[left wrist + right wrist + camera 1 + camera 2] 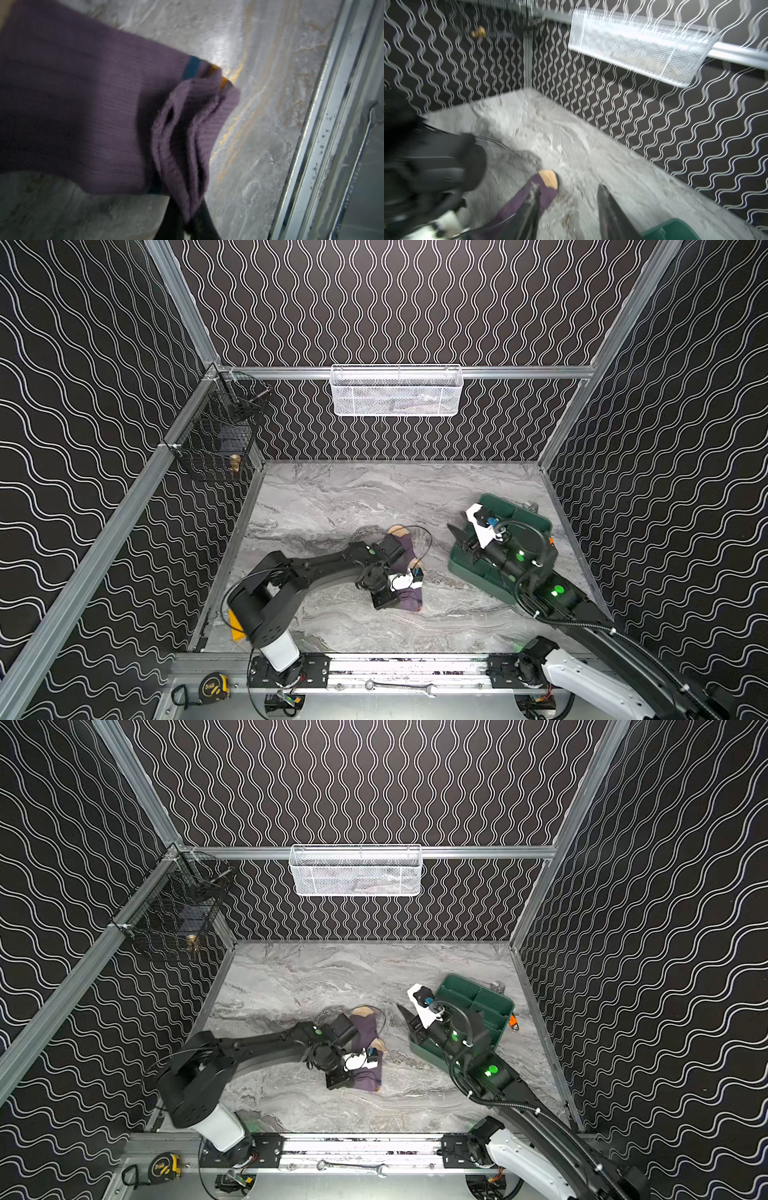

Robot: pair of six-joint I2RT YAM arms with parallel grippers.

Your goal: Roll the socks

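Green tray (525, 512) near purple sock (409, 599)

Open across back half of marble tabletop (332, 497) and along front edge. Blocked mid-table by left arm (324, 568) stretched over purple sock (409, 597), at right by green tray (528, 512) with right gripper (459, 539) over its left edge. Slim bare strip between sock and tray; white mesh basket (395, 400) and black wire basket (216, 439) up on walls.
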